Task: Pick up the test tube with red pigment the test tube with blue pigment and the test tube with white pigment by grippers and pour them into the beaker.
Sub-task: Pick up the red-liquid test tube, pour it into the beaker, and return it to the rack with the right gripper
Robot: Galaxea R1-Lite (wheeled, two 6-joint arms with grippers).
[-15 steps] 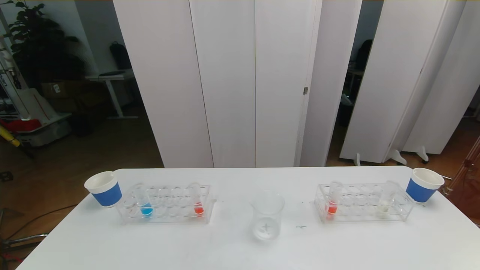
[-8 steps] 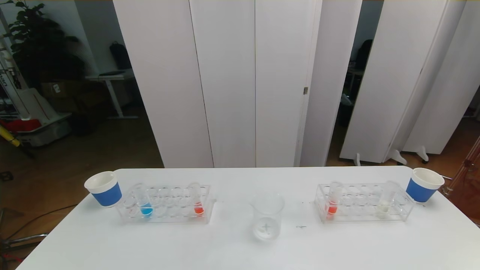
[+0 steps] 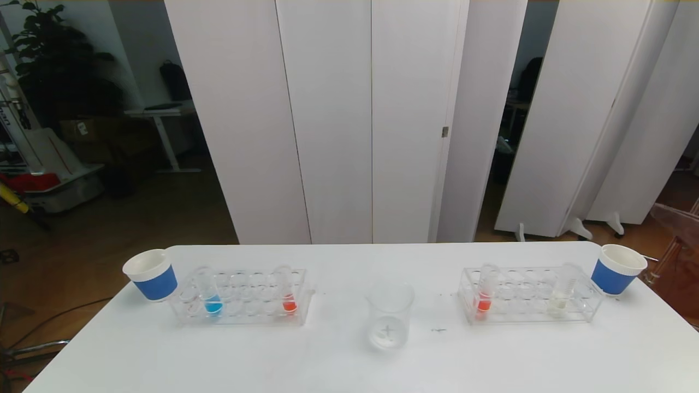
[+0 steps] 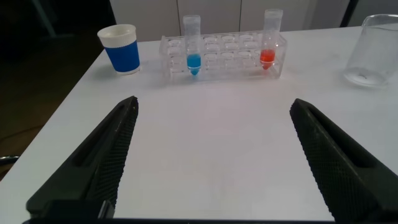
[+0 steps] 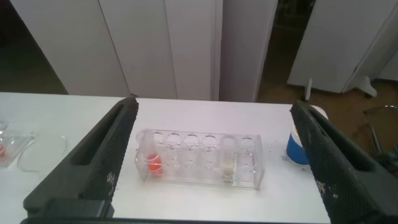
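Left gripper (image 4: 211, 162) spread wide, holding nothing, right gripper (image 5: 214, 162) likewise wide apart, touching nothing

On my white bench (image 3: 327, 365) sit two clear racks, the left rack (image 3: 243, 297) and the right rack (image 3: 529, 296). A blue-and-white paper cup (image 3: 152, 274) stands just beside the left one, another cup (image 3: 617, 268) beside the right. White folding panels (image 3: 349, 120) stand behind.

White folding partition panels (image 3: 349, 120) stand behind the white worktop (image 3: 349, 365), with dark gaps between the panels on the right. At far left a leafy potted plant (image 3: 52, 60) and a small white desk (image 3: 158, 117) stand on a brown wooden floor (image 3: 136, 218).
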